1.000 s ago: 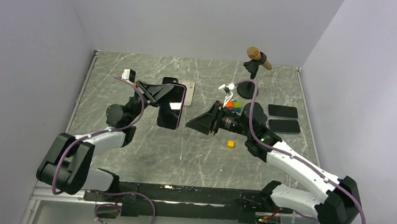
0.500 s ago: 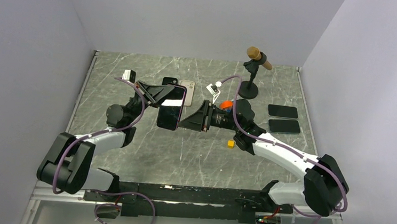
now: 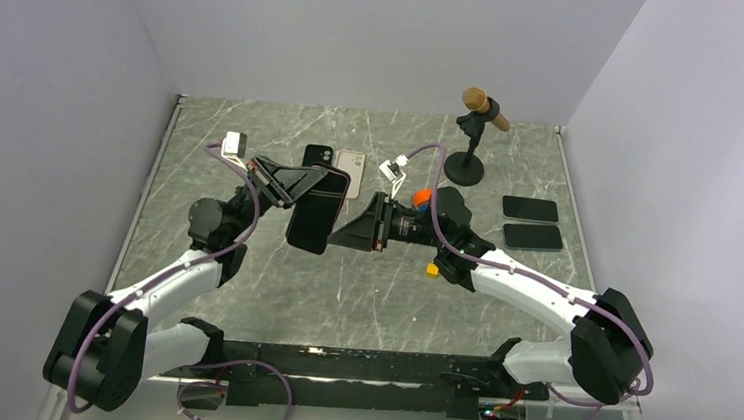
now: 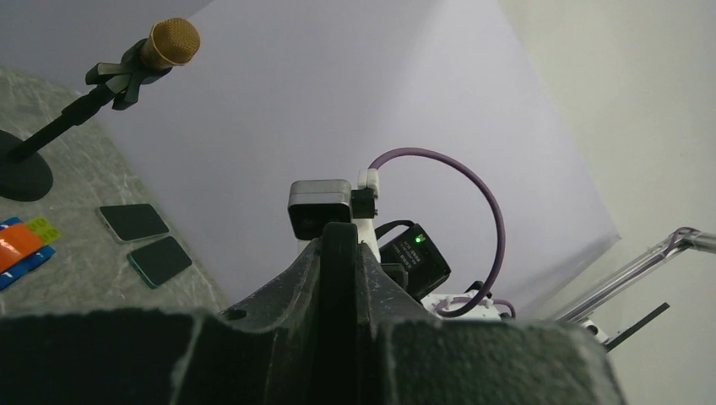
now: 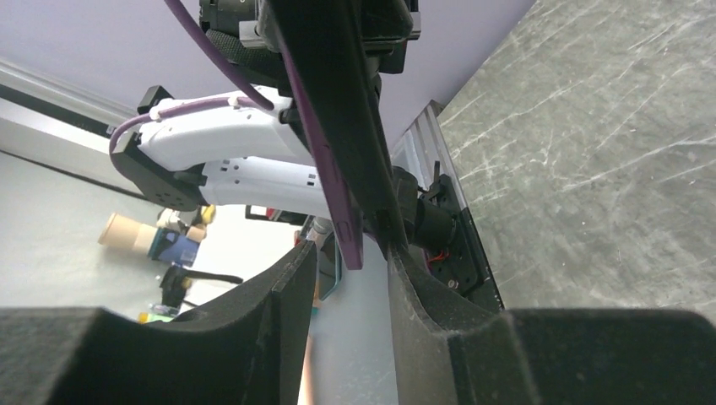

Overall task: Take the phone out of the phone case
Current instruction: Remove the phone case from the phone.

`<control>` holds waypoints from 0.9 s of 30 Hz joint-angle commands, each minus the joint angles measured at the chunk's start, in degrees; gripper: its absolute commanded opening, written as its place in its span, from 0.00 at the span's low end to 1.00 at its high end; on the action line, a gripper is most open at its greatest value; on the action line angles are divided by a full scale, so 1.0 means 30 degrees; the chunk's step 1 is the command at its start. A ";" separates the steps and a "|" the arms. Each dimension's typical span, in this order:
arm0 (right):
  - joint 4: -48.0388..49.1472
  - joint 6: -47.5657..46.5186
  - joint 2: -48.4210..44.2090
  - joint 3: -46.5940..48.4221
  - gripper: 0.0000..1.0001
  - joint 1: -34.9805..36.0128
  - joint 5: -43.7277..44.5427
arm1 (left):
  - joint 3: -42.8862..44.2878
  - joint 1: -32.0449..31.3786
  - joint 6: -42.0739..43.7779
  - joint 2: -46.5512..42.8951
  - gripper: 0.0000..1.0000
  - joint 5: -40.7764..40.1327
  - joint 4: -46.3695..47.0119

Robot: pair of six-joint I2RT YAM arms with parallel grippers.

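Holding the phone [image 3: 313, 210], not yet out of its phone case [image 5: 336, 211], aloft at mid-frame by its upper end in the clamped left claw [image 3: 318, 178], long axis running down-frame, with the right claw [image 3: 338, 237] part-open astride its lower right edge.

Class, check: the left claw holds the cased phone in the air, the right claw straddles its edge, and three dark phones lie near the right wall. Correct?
Not three: the top external view shows two near the right wall, a farther dark phone and a nearer dark phone. Otherwise, the left claw holds the cased phone in the air and the right claw straddles its edge.
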 commanded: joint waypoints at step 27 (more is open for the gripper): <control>0.2693 0.0973 -0.0806 0.0624 0.38 0.2144 0.1588 | 0.0901 -0.0889 0.3358 -0.2821 0.00 -0.0654 -0.3599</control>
